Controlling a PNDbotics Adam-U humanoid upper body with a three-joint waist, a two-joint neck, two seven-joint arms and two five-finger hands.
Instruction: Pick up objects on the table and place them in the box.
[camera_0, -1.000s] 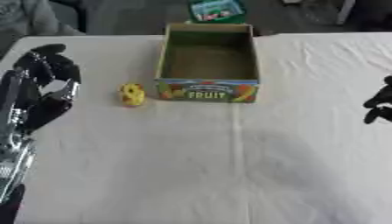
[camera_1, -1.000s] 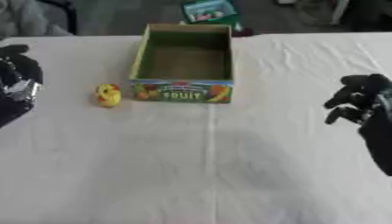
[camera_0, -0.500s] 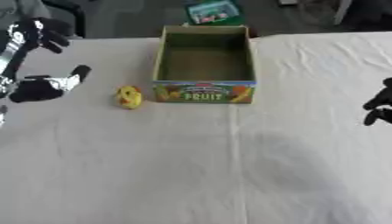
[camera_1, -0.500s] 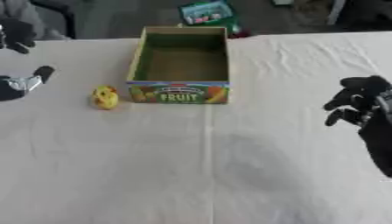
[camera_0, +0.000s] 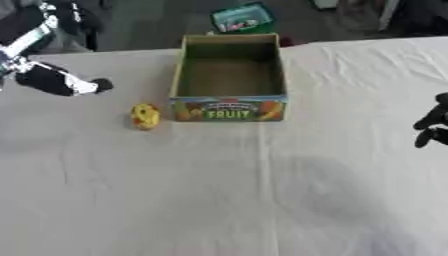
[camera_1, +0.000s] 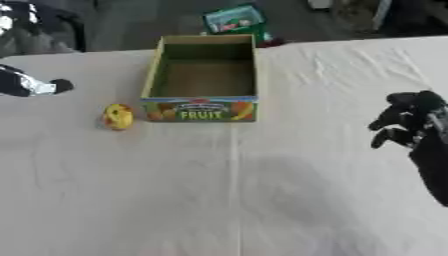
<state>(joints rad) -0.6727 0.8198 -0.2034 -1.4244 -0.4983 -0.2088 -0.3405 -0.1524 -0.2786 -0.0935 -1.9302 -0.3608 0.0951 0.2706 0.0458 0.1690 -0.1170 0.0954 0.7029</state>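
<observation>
Counter (camera_0: 219, 200): covered in a white, creased cloth that fills most of both views; it carries the box and the yellow object, and both robot hands are over its side edges.

Box (camera_0: 229, 80): open cardboard tray with green inner walls and a printed front panel reading "FRUIT"; it stands upright, well to the left of the right robot hand and to the right of the left robot hand. Nothing shows inside it.

Right robot hand (camera_1: 404, 120): black, at the right edge of the counter, level with the near end of the box; its fingers are bent downward and are open, holding nothing, and it is well apart from every object.

Left robot hand (camera_0: 59, 81): at the far left edge, black with white patches, blurred; one finger or thumb tip points right toward the box. Whether its fingers are spread or curled I cannot tell. It holds nothing that can be seen.

Yellow object (camera_0: 145, 116): small, rounded, yellow with a darker mark on it; it lies on the cloth just beside the box's front left corner, not touching it as far as can be seen, below and to the right of the left robot hand and far across the counter from the right robot hand.

Green package (camera_0: 243, 18): beyond the counter's far edge, behind the box, far from both robot hands; its printing is too blurred to read.
</observation>
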